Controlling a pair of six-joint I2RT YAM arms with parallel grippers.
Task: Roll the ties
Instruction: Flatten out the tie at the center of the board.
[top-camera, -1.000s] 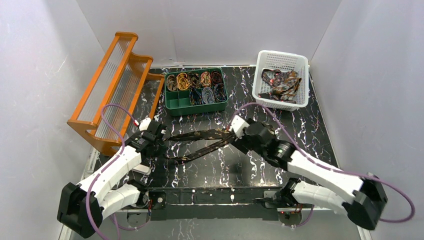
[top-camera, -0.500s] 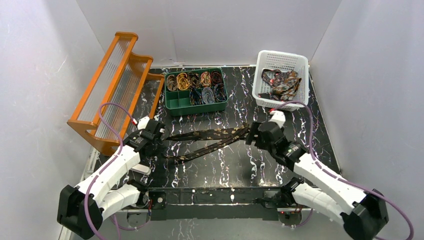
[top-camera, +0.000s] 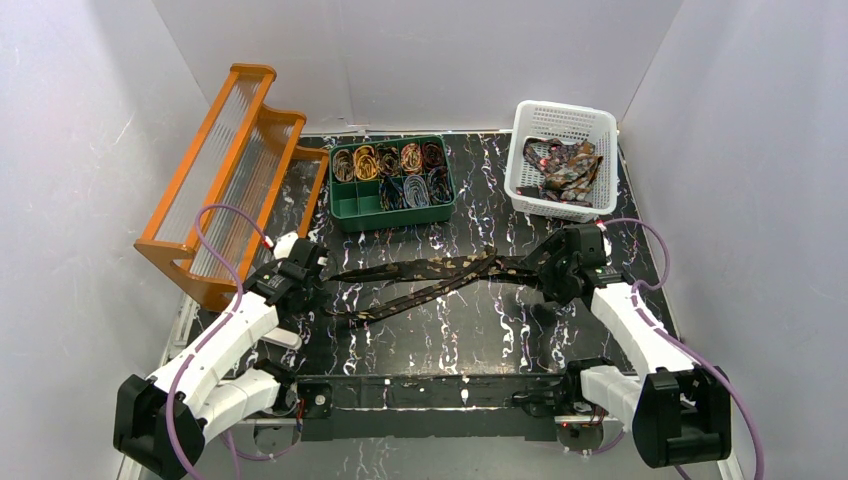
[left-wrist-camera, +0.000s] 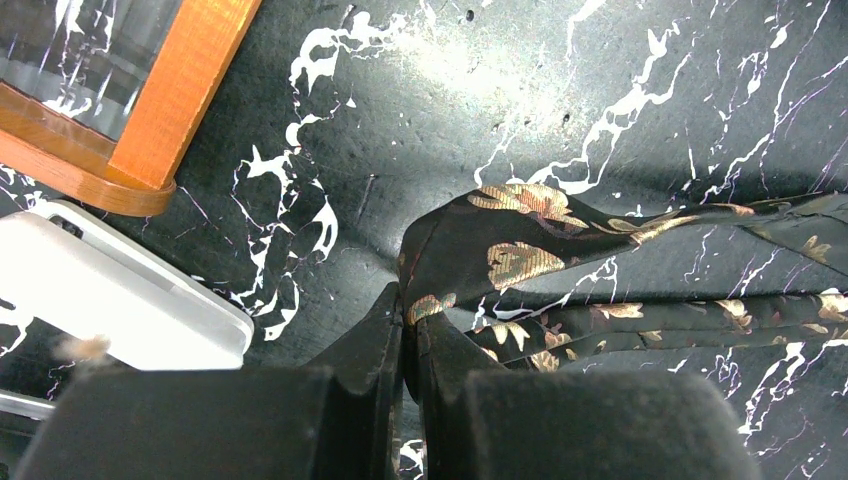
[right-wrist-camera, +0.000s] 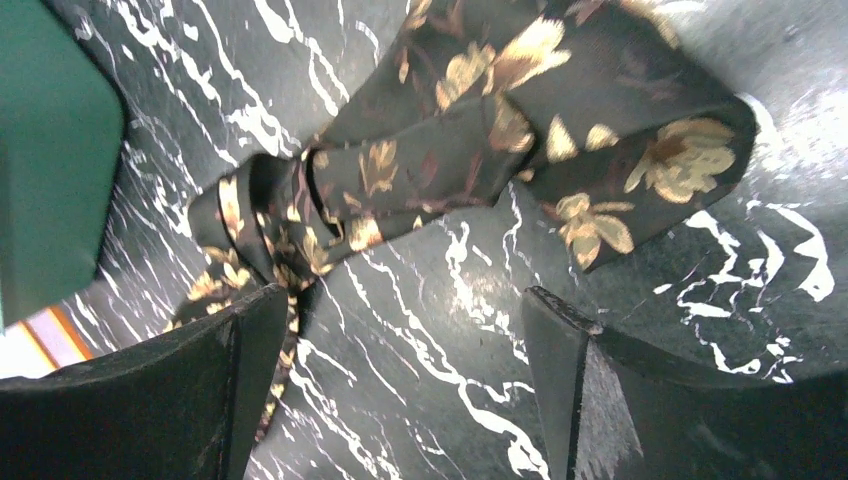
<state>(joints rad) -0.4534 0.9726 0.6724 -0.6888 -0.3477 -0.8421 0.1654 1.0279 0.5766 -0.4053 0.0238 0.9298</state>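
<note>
your left gripper (left-wrist-camera: 408, 335) pinches the tie (left-wrist-camera: 520, 262) at its left end to keep it flat; your right gripper (right-wrist-camera: 405, 305) is spread wide, empty.

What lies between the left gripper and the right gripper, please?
The tie lies there, pinched by the left gripper and reaching the right gripper; the top view shows it.
</note>
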